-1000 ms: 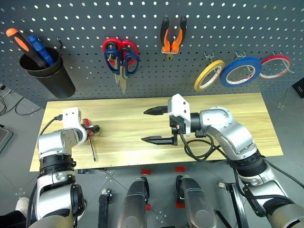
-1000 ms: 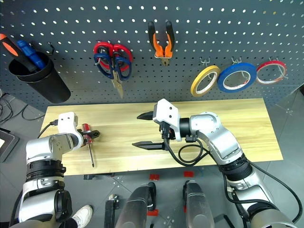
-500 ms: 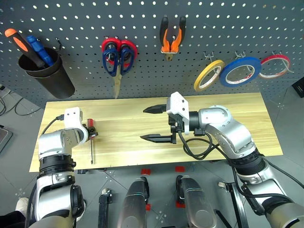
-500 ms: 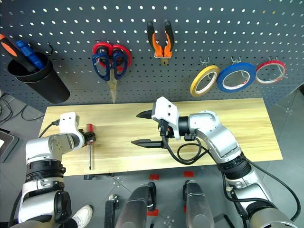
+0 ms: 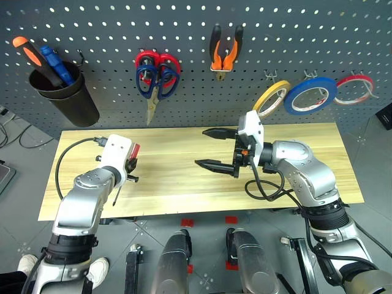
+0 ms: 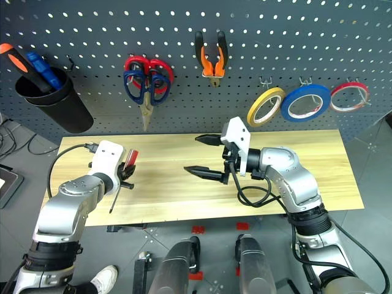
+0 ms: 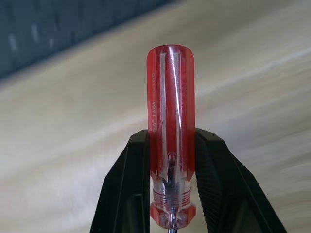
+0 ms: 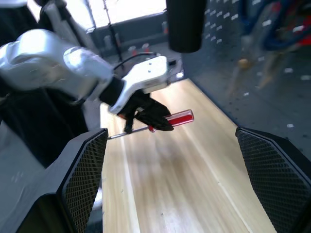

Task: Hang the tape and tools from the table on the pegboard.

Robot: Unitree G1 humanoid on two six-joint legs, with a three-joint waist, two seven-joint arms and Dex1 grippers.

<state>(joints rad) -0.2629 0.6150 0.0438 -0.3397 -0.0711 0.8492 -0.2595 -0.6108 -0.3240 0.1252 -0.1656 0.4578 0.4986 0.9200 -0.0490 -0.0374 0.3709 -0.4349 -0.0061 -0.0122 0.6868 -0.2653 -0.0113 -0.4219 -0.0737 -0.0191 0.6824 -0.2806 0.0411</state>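
Right now I have the left gripper (image 7: 170, 194) clamped on the red-handled screwdriver (image 7: 170, 126), jaws closed low on the handle near the collar, with the thin shaft hanging down toward the worktop (image 5: 184, 177) at the lower left of the head view. The right gripper (image 5: 215, 147) sits at mid-frame with its jaws spread wide and holding nothing. Up on the pegboard (image 5: 294, 30) the scissors (image 5: 154, 76), the orange-and-black pliers (image 5: 224, 54) and the yellow tape ring (image 5: 272, 98) already hang, so I judge the screwdriver is the last piece to go up. My worry is the grip: the handle is smooth and round and pinched near one end, so it could twist or slip out as I swing it toward the board, and the long shaft could catch the worktop edge or knock the hanging scissors. The black cup (image 5: 64, 98) at upper left holds thicker screwdrivers. The worktop is pale wood with little else on it, and grey floor lies around it.
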